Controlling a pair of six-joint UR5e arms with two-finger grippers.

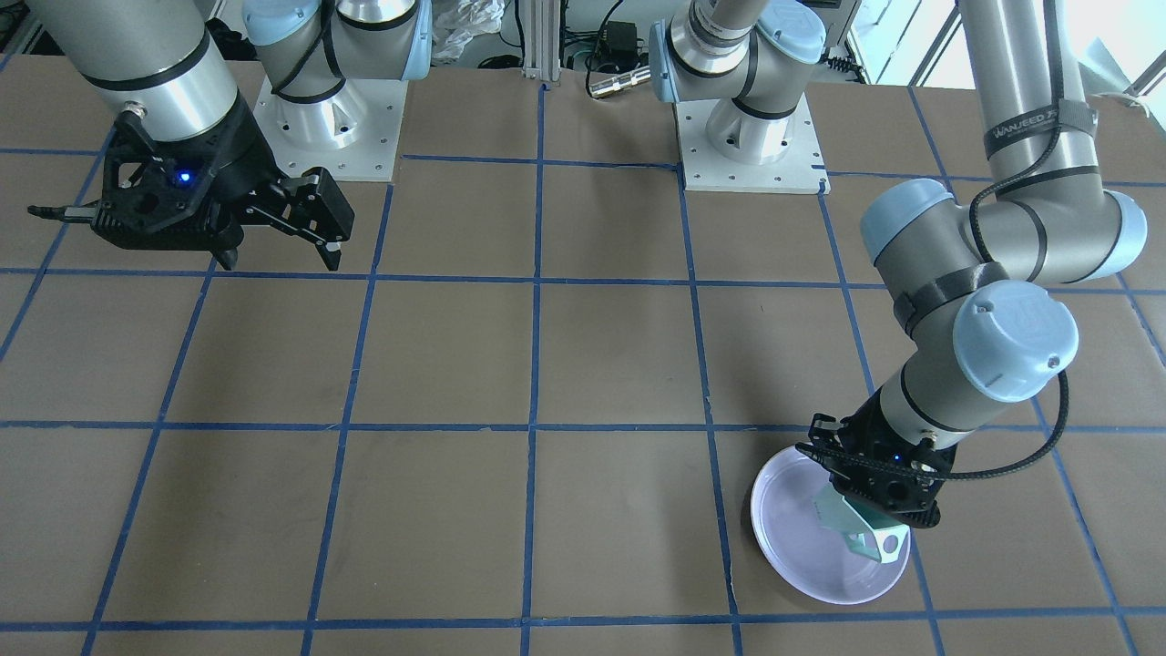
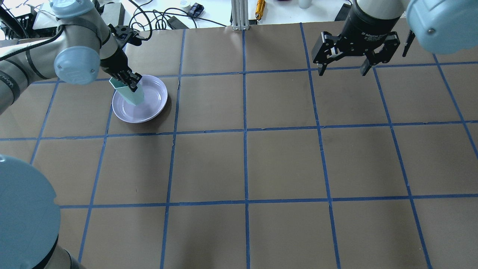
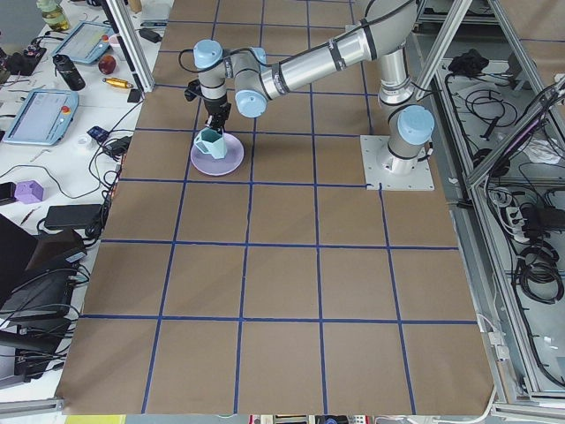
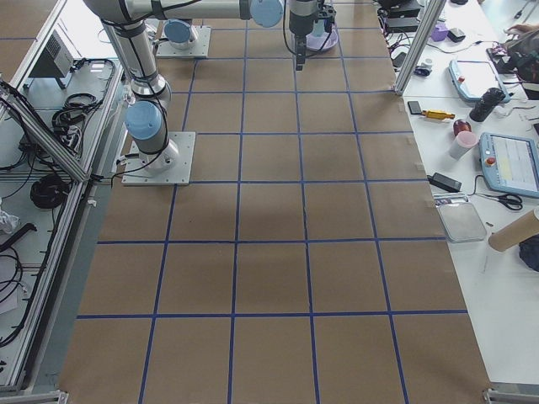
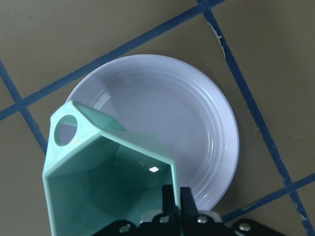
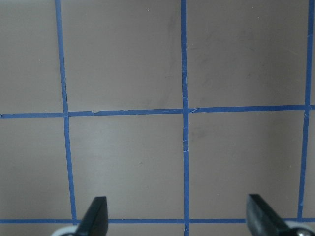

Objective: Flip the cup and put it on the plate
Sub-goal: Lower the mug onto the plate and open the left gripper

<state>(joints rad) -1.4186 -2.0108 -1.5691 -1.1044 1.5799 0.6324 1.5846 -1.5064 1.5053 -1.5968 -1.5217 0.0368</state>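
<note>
The pale mint-green faceted cup (image 2: 129,95) is gripped by its rim in my left gripper (image 2: 132,83), which is shut on its wall. The cup hangs tilted, mouth toward the wrist, over the round lavender plate (image 2: 151,98). The left wrist view looks into the cup (image 5: 103,182), its handle at the upper left, with the plate (image 5: 167,113) below it. I cannot tell whether the cup's base touches the plate. In the front-facing view the cup (image 1: 865,533) and plate (image 1: 802,528) sit under the left gripper (image 1: 879,501). My right gripper (image 2: 343,69) is open and empty, far off at the table's far right.
The brown table (image 2: 280,157) is marked with a grid of blue tape. The two arm bases (image 1: 332,118) stand at the robot's edge. Cables and small tools (image 2: 179,15) lie beyond the far edge. The right wrist view shows bare table below the right gripper (image 6: 179,221).
</note>
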